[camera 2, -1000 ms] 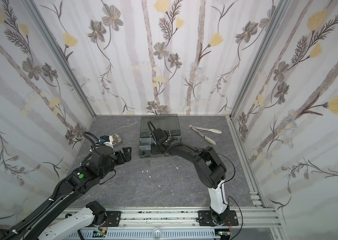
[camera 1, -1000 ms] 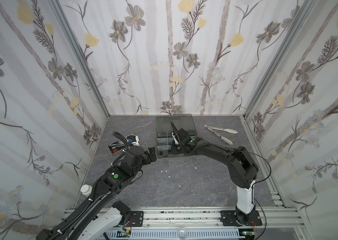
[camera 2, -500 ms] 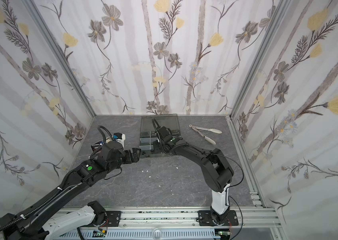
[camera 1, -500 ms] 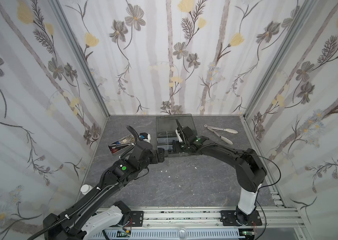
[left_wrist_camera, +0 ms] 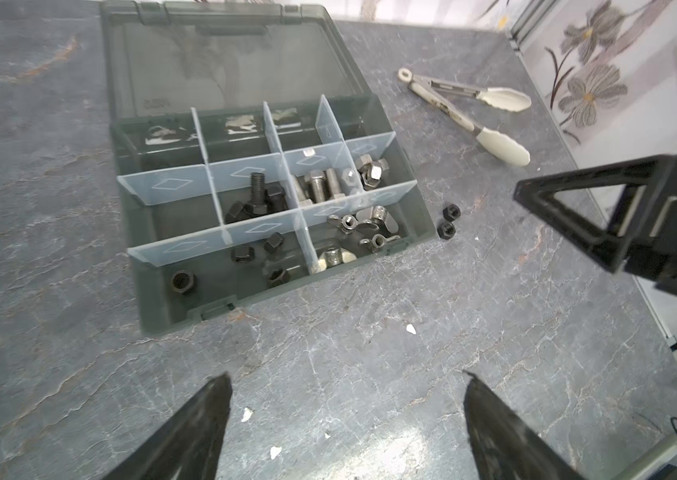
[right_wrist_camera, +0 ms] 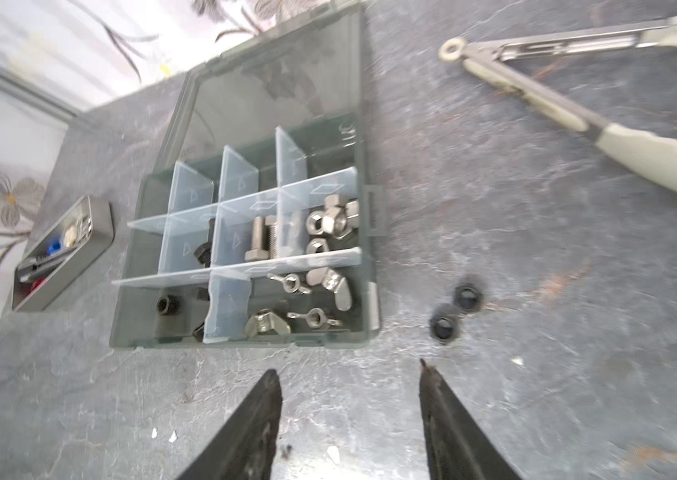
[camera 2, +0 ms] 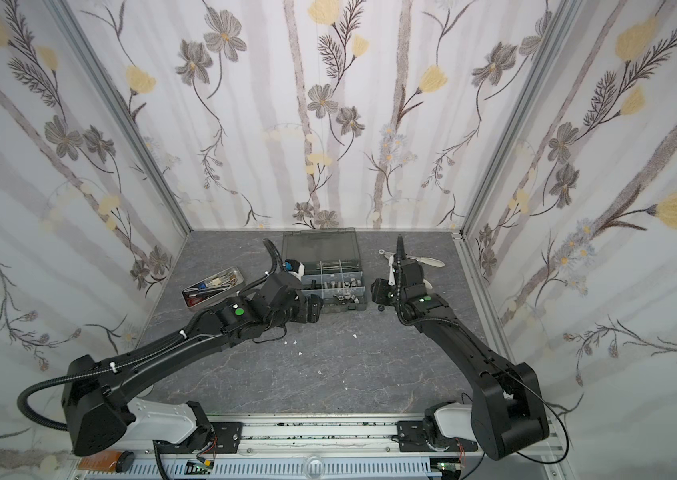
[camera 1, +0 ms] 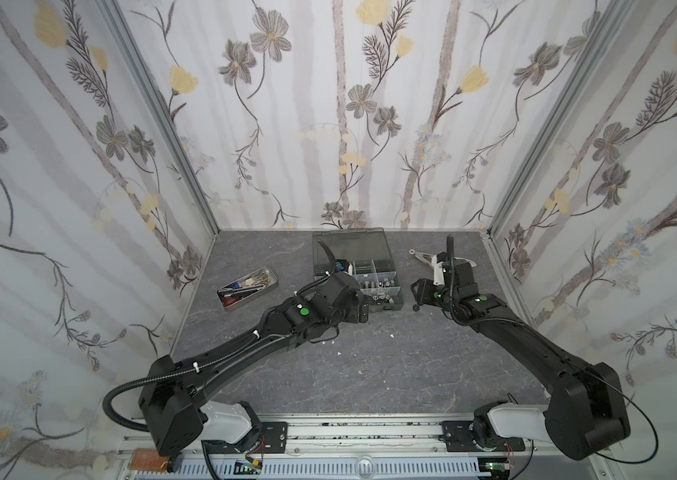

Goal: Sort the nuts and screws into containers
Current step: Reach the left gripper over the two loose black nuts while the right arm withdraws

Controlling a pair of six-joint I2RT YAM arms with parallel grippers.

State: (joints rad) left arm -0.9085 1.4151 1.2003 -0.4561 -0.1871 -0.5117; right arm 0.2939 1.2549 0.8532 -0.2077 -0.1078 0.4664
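Here, left hand (left_wrist_camera: 347, 375) and right hand (right_wrist_camera: 348, 367) gape empty; black screw (left_wrist_camera: 258, 193) stands head-down in its compartment (left_wrist_camera: 213, 195), thread up.

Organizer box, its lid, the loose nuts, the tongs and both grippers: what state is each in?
Organizer box, several compartments hold sorted screws and nuts.
Lid, open, folded back.
Two black nuts, unsorted, on the table beside the box.
Tongs, spread open, lying on the table.
Left gripper, open, empty.
Right gripper, open, empty.
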